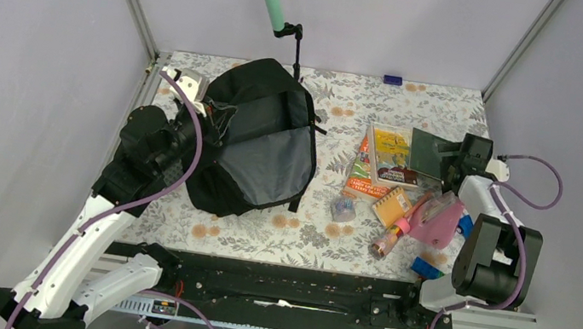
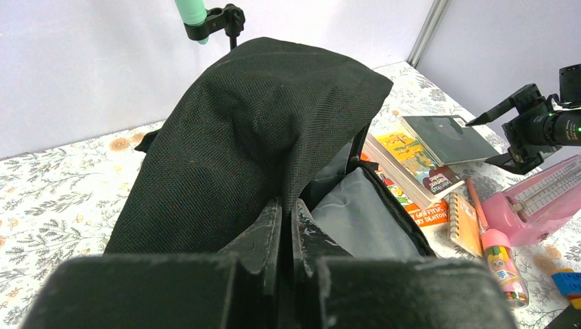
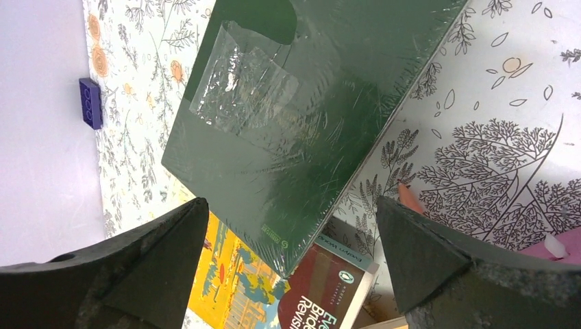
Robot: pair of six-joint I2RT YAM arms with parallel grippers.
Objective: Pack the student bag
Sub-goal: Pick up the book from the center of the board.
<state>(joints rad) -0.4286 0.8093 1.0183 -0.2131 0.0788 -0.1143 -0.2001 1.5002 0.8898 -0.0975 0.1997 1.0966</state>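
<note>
1. The student bag (image 1: 261,139) is laid open on the bench (image 1: 340,102), left side.
2. The left pincer (image 2: 288,233) is shut, apparently on its raised flap.
3. The right pincer (image 3: 291,205) is spread wide, empty, over a green book (image 3: 308,103).

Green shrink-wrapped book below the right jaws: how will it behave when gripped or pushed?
The green book looks flat and rigid, so probably stiff, not floppy. Its glossy, crinkled wrap suggests it may slip in a grip. One corner overlaps the yellow book, so a push would likely pivot or slide it off.

maroon bk (image 3: 329,288) "Revisi…", orange bk (image 2: 428,212) "DENTON"
</note>
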